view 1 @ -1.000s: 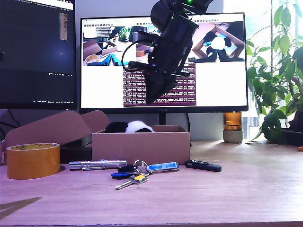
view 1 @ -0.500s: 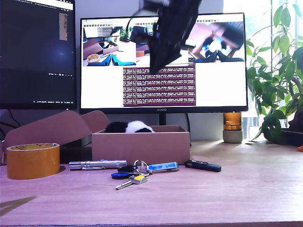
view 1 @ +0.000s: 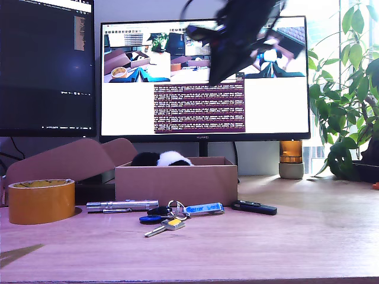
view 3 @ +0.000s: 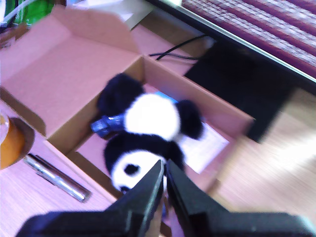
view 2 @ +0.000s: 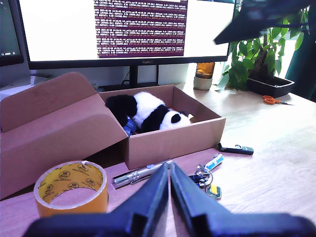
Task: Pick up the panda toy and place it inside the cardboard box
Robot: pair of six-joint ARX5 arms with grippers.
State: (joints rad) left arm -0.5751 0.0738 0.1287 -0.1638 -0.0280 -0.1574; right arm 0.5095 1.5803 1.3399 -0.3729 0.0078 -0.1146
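Observation:
The panda toy [view 1: 161, 158] lies inside the cardboard box [view 1: 177, 184], only its black-and-white back showing over the front wall in the exterior view. In the first wrist view the panda toy [view 2: 148, 113] lies on its side in the cardboard box [view 2: 173, 140], lid flap open. My first gripper [view 2: 169, 173] is shut and empty, low in front of the box. My second gripper [view 3: 164, 170] is shut on nothing, high above the panda toy [view 3: 148, 118]. My second arm [view 1: 240, 41] shows as a dark blur before the monitor.
An orange-brown tape roll [view 1: 40, 200] stands at the exterior view's left. A metal torch [view 1: 121, 205], keys [view 1: 172, 214] and a black fob [view 1: 253, 207] lie before the box. A plant [view 1: 349, 106] fills the exterior view's right; two monitors stand behind.
My second arm has risen and swung toward the exterior view's right, away from above the box. The panda stays in the box, unmoved.

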